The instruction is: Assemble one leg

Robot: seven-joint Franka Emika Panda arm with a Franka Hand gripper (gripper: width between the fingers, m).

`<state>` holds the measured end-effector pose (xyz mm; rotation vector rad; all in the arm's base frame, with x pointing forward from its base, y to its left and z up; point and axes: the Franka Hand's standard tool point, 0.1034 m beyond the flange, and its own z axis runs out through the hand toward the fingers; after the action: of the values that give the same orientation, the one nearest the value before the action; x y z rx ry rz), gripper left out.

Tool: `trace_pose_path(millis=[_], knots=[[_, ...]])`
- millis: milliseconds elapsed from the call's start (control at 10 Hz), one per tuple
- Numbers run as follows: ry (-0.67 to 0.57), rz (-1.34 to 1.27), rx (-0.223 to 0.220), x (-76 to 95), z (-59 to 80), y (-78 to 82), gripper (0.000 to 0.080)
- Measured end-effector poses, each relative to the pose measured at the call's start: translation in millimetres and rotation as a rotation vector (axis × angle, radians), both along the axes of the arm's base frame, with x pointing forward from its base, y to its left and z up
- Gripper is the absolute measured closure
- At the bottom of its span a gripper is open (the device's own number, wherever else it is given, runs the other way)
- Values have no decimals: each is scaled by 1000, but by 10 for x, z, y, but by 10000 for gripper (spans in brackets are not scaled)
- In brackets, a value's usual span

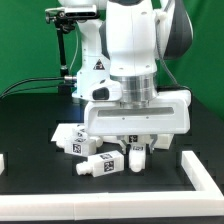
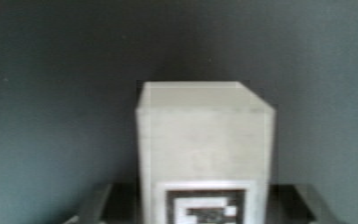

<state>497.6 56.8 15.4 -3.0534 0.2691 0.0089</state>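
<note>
Here the white arm (image 1: pixel 135 50) stoops low over the black table (image 1: pixel 40 195) — its gripper (image 1: pixel 136 152) is closing on the leg (image 2: pixel 202 130), fingers (image 2: pixel 119 205) still apart on both sides — with a loose peg (image 1: pixel 100 166) lying just beside.

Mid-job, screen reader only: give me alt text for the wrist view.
One white leg dominates the frame against the dark table, with a black-and-white tag on the face nearest the camera. Dark fingers flank that tagged end; whether they touch it cannot be told.
</note>
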Motion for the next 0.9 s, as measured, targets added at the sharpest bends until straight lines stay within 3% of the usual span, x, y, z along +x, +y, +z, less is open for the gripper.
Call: trace_pose_path(millis=[200, 300, 500, 600, 700, 900], knots=[[6, 4, 1, -15, 49, -6, 519], [2, 13, -1, -45, 187, -71, 519], [20, 89, 3, -33, 634, -394, 519], [-6, 131, -2, 18, 754, -622, 519], [-13, 148, -4, 20, 735, -770, 519], [-13, 146, -1, 16, 697, -772, 519]])
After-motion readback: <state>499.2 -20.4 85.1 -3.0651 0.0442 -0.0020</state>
